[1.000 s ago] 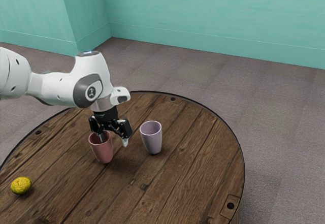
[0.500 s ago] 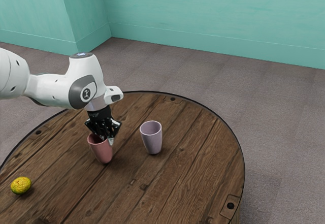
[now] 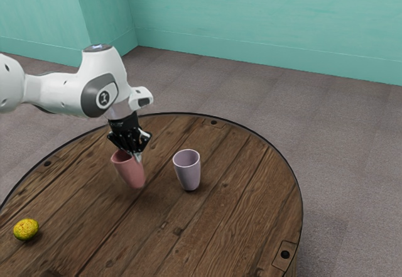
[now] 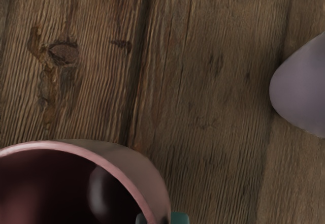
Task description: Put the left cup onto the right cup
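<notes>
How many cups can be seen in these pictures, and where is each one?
2. The pink cup hangs tilted, its rim gripped by the claw. The lilac cup stands upright on the table, apart, at the exterior view's right.

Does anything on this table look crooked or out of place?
Yes: the pink cup hangs tilted from the tool, pinched at its rim, its base swung toward the lilac cup, which stands upright. The small yellow fruit near the table's edge looks unrelated.
</notes>
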You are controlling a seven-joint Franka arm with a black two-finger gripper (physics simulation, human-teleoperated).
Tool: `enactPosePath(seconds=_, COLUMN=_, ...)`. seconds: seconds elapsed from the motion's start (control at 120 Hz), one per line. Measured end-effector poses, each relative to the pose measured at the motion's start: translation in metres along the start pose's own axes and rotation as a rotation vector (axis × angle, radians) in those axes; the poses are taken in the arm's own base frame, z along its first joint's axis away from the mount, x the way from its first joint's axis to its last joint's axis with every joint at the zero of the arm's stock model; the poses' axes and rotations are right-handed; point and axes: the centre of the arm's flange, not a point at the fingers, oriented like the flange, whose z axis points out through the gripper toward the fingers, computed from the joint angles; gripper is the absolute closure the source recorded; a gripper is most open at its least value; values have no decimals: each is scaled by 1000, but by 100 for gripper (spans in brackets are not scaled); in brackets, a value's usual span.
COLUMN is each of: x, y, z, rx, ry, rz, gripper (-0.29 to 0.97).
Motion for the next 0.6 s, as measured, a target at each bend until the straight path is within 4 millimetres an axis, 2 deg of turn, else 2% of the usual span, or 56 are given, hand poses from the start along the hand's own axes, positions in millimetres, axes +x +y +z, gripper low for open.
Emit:
enactPosePath(seconds=0.175, x=14, y=46, z=-78, rx=33, ry=23, rz=61, gripper=77)
enactPosePath(seconds=0.292, x=12, y=94, z=-108, rx=76, ry=18, rz=118, gripper=77)
enactPosePath(seconds=0.383, x=13, y=131, z=-106, rx=113, ry=-11, rz=150, gripper=77)
enactPosePath(seconds=0.525, x=19, y=155, z=-87, rx=148, ry=-62, rz=136, gripper=77)
enactPosePath(seconds=0.6, x=30, y=164, z=-80, rx=158, ry=-73, rz=120, gripper=77)
